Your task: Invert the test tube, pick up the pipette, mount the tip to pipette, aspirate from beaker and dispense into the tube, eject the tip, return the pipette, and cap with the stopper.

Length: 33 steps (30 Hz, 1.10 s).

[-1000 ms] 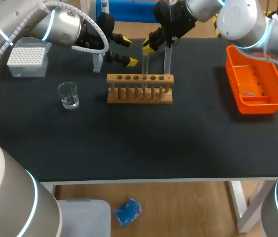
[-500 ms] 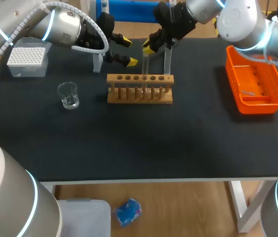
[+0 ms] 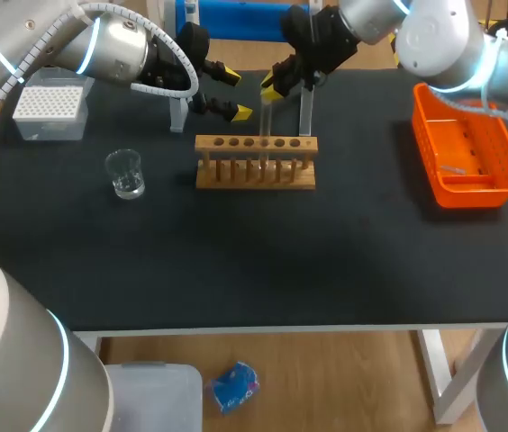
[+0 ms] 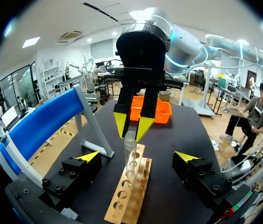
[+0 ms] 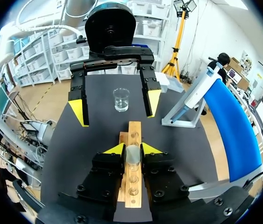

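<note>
I log these items:
- Test tube (image 3: 266,117): clear, upright, gripped by my right pincer (image 5: 132,150) over the wooden rack (image 3: 255,164).
- Beaker (image 3: 125,173): clear glass, upright on the tabletop (image 3: 236,261), well left of the rack.
- Tip box (image 3: 49,110): white, at the far-left corner.

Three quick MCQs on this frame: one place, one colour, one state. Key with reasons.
1. The bin is: A blue, B orange, C green.
2. The beaker stands: A in the bin, B beside the rack, on the left arm's side, C on the rack.
3. The right gripper is: A open, B shut on the beaker, C shut on the test tube.
1B: its walls are orange. 2B: it stands apart from the rack's end. 3C: both fingers touch the tube from two sides.
</note>
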{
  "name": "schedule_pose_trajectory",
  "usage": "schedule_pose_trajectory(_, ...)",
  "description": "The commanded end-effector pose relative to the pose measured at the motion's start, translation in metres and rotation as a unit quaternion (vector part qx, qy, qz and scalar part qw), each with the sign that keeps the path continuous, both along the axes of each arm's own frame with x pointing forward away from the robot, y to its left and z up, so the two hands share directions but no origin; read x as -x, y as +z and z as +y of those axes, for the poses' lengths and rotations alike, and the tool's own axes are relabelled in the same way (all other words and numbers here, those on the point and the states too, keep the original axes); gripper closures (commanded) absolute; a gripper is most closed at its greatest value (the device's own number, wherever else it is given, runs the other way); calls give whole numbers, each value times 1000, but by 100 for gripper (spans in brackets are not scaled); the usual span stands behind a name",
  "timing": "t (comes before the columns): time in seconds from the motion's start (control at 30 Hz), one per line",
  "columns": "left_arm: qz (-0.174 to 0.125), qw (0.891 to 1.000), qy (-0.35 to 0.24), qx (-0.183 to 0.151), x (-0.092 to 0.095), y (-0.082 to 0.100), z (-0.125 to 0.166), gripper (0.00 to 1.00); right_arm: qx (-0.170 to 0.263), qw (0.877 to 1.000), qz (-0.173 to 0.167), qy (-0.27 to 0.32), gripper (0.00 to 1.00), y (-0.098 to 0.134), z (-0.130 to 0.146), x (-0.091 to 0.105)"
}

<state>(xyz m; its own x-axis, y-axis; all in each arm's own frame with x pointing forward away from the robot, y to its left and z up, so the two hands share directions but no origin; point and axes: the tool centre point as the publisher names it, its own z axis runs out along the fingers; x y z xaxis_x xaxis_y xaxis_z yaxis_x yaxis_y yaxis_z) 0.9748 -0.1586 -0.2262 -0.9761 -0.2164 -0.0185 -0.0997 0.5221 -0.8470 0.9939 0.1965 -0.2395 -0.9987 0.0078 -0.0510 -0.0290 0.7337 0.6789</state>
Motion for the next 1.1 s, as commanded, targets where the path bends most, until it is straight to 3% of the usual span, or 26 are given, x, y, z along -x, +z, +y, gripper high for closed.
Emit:
schedule_pose_trajectory(0.03, 61, 993, -101, 13, -5, 0, 2, 0, 6, 1000, 5, 1, 100, -21, 1, 1)
schedule_pose_trajectory(0.33, 61, 993, -101, 13, -5, 0, 2, 0, 9, 1000, 10, 0, 100, -23, 2, 2)
schedule_pose_trajectory(0.4, 61, 993, -101, 13, -5, 0, 2, 0, 6, 1000, 10, 0, 53, -20, 1, 2)
schedule_pose_trajectory(0.43, 61, 993, -101, 13, -5, 0, 2, 0, 5, 1000, 9, 0, 9, -18, 0, 2)
schedule_pose_trajectory(0.47, 61, 993, -101, 13, -5, 0, 2, 0, 5, 1000, 6, 0, 0, -16, -1, 3)
schedule_pose_trajectory(0.8, 61, 993, -101, 13, -5, 0, 2, 0, -12, 1000, 0, -9, 0, -8, -10, 10)
schedule_pose_trajectory(1.0, 61, 993, -101, 13, -5, 0, 2, 0, -56, 998, -22, -5, 0, 12, -8, 11)
schedule_pose_trajectory(1.03, 61, 993, -101, 13, -5, 0, 2, 0, -63, 998, -25, -4, 5, 15, -7, 11)
schedule_pose_trajectory(1.07, 61, 993, -101, 13, -5, 0, 2, 0, -69, 997, -26, -2, 41, 18, -6, 11)
schedule_pose_trajectory(1.1, 61, 993, -101, 13, -5, 0, 2, 0, -76, 997, -28, -2, 58, 20, -5, 11)
